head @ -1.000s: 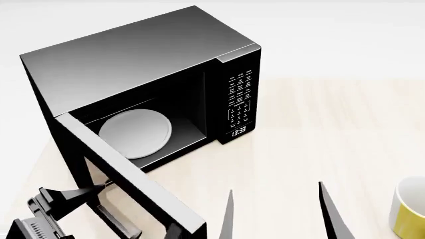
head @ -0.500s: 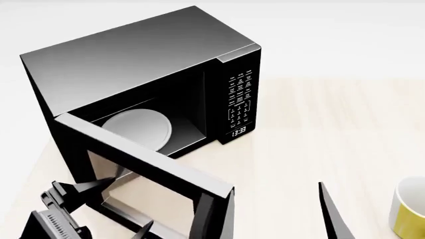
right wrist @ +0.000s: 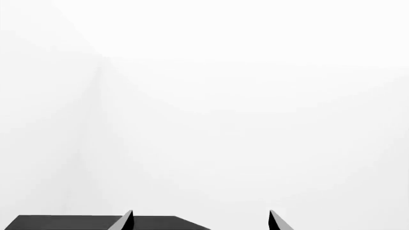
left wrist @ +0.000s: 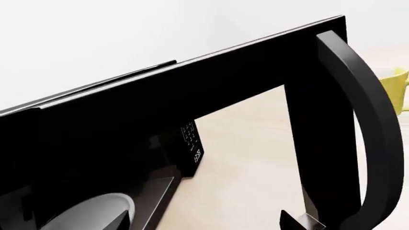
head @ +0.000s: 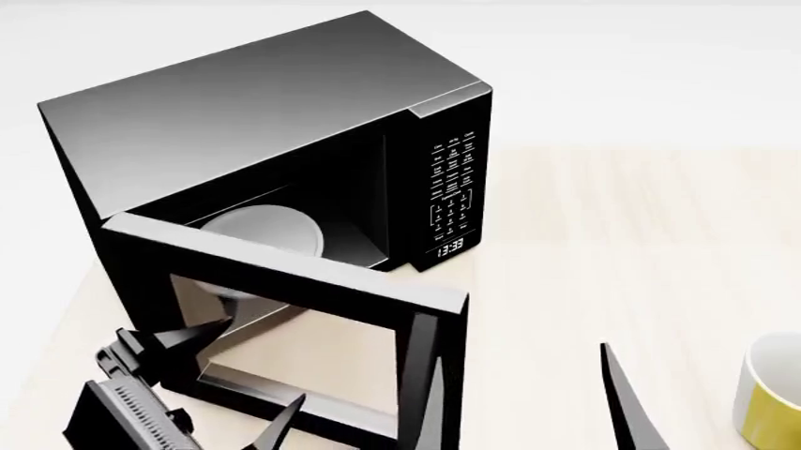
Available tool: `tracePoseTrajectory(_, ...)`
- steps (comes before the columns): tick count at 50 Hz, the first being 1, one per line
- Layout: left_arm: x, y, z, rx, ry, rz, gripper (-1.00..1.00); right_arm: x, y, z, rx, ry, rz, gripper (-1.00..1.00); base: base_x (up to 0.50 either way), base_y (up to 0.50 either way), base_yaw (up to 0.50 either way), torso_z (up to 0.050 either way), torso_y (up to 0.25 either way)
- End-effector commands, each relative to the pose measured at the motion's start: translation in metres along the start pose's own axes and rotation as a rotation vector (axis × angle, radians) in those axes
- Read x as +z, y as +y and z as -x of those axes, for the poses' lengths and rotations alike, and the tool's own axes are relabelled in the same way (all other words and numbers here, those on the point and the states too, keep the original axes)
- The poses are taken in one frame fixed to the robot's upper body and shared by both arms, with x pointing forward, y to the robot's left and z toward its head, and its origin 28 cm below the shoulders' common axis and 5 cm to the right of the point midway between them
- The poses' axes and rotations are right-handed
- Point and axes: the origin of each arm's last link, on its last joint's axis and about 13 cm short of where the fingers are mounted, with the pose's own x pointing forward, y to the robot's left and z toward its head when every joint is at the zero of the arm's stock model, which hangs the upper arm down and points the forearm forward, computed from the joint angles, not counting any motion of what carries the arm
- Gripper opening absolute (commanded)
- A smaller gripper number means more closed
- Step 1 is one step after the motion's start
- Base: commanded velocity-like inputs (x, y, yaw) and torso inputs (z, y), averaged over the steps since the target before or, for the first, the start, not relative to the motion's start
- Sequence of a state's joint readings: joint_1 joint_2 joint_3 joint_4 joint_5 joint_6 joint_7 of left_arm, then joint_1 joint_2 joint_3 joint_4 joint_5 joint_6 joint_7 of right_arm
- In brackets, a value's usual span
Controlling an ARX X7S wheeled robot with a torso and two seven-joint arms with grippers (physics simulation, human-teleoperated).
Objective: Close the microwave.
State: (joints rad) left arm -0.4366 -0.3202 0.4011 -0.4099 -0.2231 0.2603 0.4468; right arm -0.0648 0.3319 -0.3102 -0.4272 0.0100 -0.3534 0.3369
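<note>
The black microwave [head: 250,103] stands at the table's left with its door [head: 288,281] about half open, hinged at the left. The white turntable plate [head: 269,230] shows inside. The keypad [head: 453,183] and clock [head: 451,247] face right. My left gripper [head: 250,370] is open and empty, against the outer side of the door's glass window. In the left wrist view the left gripper [left wrist: 204,223] looks through the window beside the curved handle [left wrist: 364,120]. My right gripper [head: 526,412] is open and empty, to the right of the door's free edge.
A yellow mug [head: 770,389] stands at the right edge of the light wooden table [head: 626,234]; it also shows in the left wrist view [left wrist: 396,86]. The right wrist view shows a white wall and a dark flat surface [right wrist: 76,223] at the bottom.
The door has swung further toward the microwave's front. My left gripper has moved forward and right with it. The right gripper has not moved.
</note>
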Motion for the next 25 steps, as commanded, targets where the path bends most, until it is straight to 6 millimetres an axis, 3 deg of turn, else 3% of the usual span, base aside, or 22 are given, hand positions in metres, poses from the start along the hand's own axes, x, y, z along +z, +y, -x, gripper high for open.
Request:
tracePoseTrajectory(1, 0.005, 0.001, -0.012, 0.033, -0.025, 0.006, 1.00, 0.001, 0.000, -0.001, 0.004, -0.016, 0.011, 1.00, 0.00, 0.00, 0.00, 0.000, 0.000)
tracePoseTrajectory(25, 0.007, 0.004, -0.031, 0.121, -0.043, -0.010, 1.00, 0.001, -0.001, -0.002, 0.003, -0.010, 0.010, 1.00, 0.00, 0.00, 0.00, 0.000, 0.001)
